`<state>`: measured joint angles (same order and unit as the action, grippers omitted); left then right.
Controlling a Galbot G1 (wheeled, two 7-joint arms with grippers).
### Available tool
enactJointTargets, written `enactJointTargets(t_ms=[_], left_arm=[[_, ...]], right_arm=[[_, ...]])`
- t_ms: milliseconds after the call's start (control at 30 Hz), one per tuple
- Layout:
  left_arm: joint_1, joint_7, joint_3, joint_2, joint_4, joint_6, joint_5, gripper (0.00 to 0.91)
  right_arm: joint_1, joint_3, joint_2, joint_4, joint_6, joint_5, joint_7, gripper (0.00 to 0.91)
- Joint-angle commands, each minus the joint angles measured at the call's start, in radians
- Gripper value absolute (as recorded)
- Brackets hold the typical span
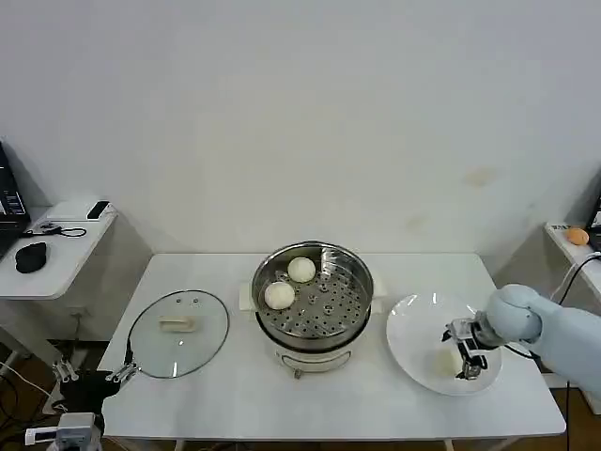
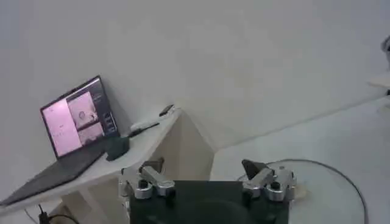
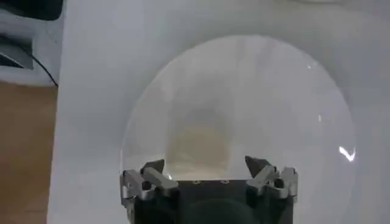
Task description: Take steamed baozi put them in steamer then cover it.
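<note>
Surface [image 1: 235, 395]: white, carries all items.
Steamer [image 1: 355, 272]: centre, steel basket on white pot base; two steamed baozi [image 1: 290, 282] inside at its left side, just apart.
Cover [image 1: 178, 333]: glass lid, flat on the surface left of the steamer, not yet used.
Plate [image 1: 413, 324]: right of the steamer; one bun [image 3: 201, 143] on it.
Right tool [image 1: 467, 351]: above the plate, fingers spread, straddling the bun.
Left tool [image 2: 207, 179]: parked near the cover's edge, fingers spread.
Handling note: lower until the fingers bracket the bun's widest part, close gently, lift straight.
</note>
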<state>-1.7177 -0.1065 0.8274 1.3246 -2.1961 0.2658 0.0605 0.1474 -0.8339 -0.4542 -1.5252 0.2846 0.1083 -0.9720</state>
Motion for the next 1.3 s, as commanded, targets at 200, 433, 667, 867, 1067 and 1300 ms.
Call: enactJointTargets(t_ms=[200,433,667,867,1067,1300], left_arm=[[0.004,0.0,-0.007,0.003,0.0,0.001,0.004,0.907],[0.001,0.0,0.0,0.002,-0.004,0.001,0.003,0.907],[0.0,0.0,-0.004,0.008,-0.006,0.0,0.003,0.907],[0.0,-0.001,-0.008,0.011,-0.015,0.0,0.006,0.907],[0.0,0.0,-0.007,0.01,-0.029,0.003,0.007,0.907],[-0.004,0.0,-0.002,0.009,-0.032,0.0,0.006,0.907]], right_arm=[[0.028,0.02,-0.024,0.04,0.012,0.001,0.004,0.786],[0.03,0.019,-0.034,0.037,0.034,-0.008,-0.002,0.655],[0.02,0.014,-0.023,0.035,0.039,-0.005,-0.027,0.605],[0.005,0.023,-0.019,0.032,0.033,-0.004,-0.046,0.605],[-0.034,0.059,0.002,0.013,0.017,-0.003,-0.067,0.605],[-0.159,0.11,0.016,0.017,-0.003,-0.065,-0.083,0.605]])
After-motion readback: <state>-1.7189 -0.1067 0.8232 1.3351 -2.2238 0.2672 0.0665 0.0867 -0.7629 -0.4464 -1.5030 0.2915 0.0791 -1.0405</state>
